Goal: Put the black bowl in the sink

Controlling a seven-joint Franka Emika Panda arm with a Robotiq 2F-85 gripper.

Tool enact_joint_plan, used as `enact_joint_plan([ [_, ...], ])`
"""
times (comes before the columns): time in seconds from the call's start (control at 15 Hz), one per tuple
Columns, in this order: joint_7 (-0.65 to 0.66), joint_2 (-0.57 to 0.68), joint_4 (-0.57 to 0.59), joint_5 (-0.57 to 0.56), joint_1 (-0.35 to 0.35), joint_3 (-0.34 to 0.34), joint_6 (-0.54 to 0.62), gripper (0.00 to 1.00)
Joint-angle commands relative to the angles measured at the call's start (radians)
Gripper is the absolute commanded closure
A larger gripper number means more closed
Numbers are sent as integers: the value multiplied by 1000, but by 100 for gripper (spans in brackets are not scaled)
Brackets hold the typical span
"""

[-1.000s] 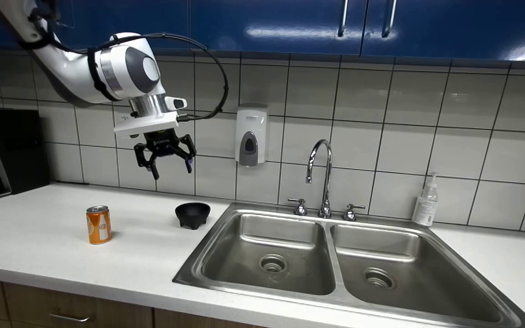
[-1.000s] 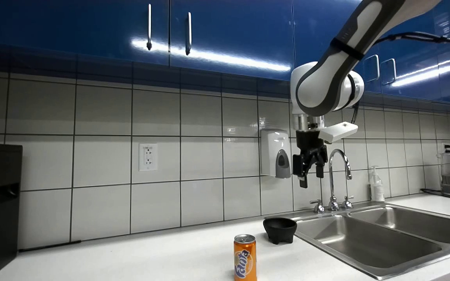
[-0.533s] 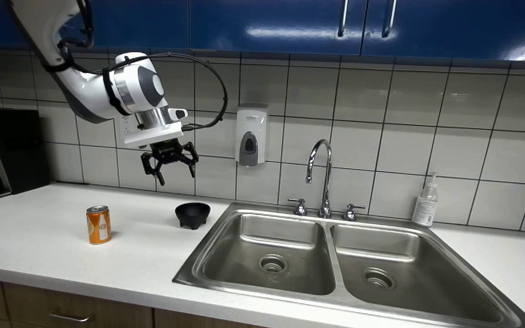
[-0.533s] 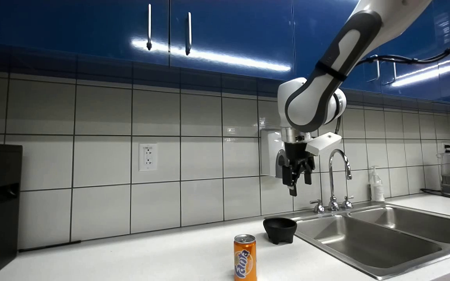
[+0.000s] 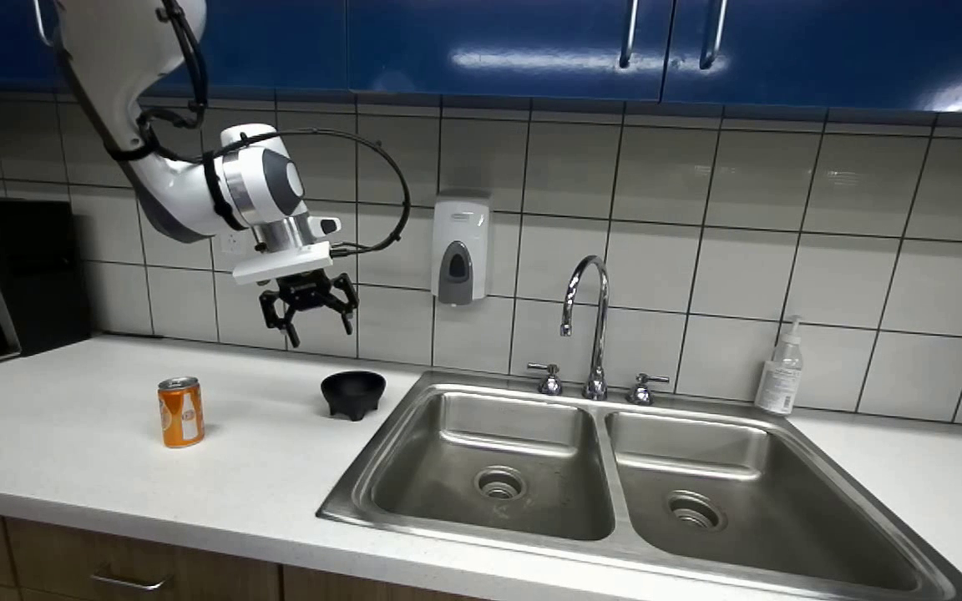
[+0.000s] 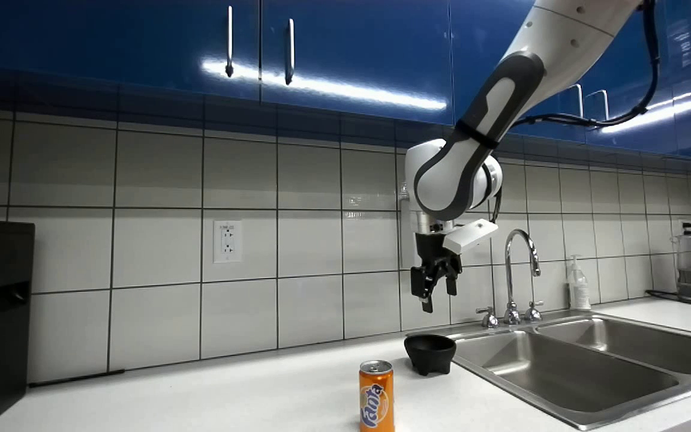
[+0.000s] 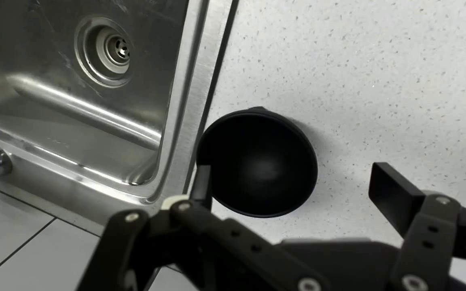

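The black bowl (image 5: 353, 395) stands upright on its short feet on the counter, close to the left rim of the sink (image 5: 381, 451). In an exterior view the bowl (image 6: 430, 354) is behind and right of the can, beside the sink (image 6: 561, 360). My gripper (image 5: 321, 334) is open and empty, pointing down above the bowl; the gripper (image 6: 439, 299) shows a gap over it. In the wrist view the bowl (image 7: 249, 141) lies nearer the left finger of the gripper (image 7: 291, 165), which covers part of its edge. The sink rim (image 7: 196, 89) is at its left.
An orange can (image 5: 181, 412) stands on the counter left of the bowl. A chrome faucet (image 5: 598, 334) rises behind the sink. A soap dispenser (image 5: 461, 247) hangs on the tiled wall behind. A clear pump bottle (image 5: 780, 371) stands behind the sink's right end.
My open gripper has come down toward the bowl, shifting left in an exterior view and slightly right before settling in the other view. The bowl and can have not moved.
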Motion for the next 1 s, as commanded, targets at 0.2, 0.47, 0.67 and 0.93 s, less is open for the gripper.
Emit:
enact_joint_plan([
  [0.2, 2, 127, 126, 61, 11, -6, -28, 0],
  [0.47, -6, 186, 172, 86, 18, -5, -33, 0],
  [0.67, -13, 224, 202, 98, 23, -5, -39, 0],
  [0.93, -19, 273, 241, 105, 26, -9, -38, 0],
])
